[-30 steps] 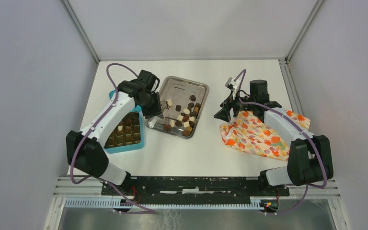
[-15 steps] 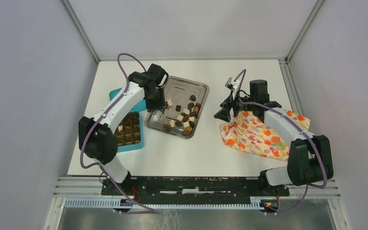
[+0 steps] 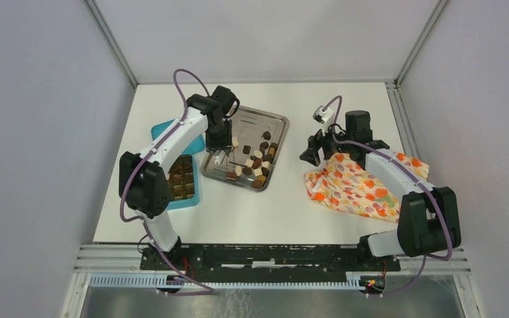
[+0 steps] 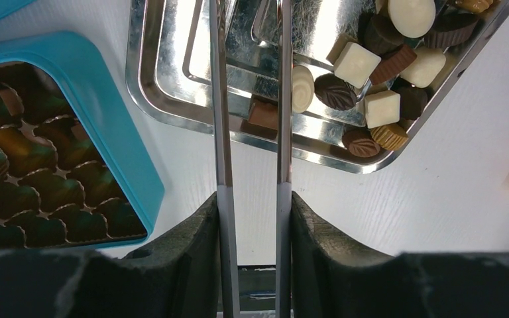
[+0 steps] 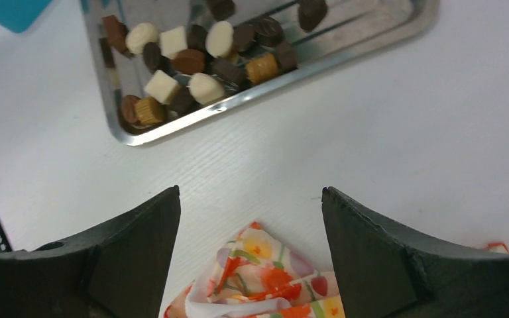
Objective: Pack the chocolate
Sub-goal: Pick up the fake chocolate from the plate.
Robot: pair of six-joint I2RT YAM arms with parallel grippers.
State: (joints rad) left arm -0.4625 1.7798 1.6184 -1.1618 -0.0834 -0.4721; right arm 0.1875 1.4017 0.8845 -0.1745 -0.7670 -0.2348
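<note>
Several chocolate pieces [image 3: 255, 162], dark brown, mid-brown and cream-white, lie in the near-right part of a steel tray [image 3: 275, 119]. My left gripper [image 3: 219, 149] hangs over the tray's left side, shut on thin metal tongs [image 4: 220, 132]. The tong blades stand apart and reach over the tray [image 4: 172, 66]; their tips are out of view. A mid-brown piece [image 4: 262, 112] lies between the blades and the pile [image 4: 371, 99] lies to their right. My right gripper [image 3: 311, 156] is open and empty above the corner of the orange floral cloth [image 5: 265, 278].
A teal compartmented box [image 3: 179, 182] stands left of the tray, with a few pieces in its dark cups [image 4: 40, 185]. The floral cloth [image 3: 354, 189] lies at the right. The tray and chocolates [image 5: 192, 66] show at the top of the right wrist view.
My left gripper has moved slightly back over the tray's left side. The right gripper has barely moved.
</note>
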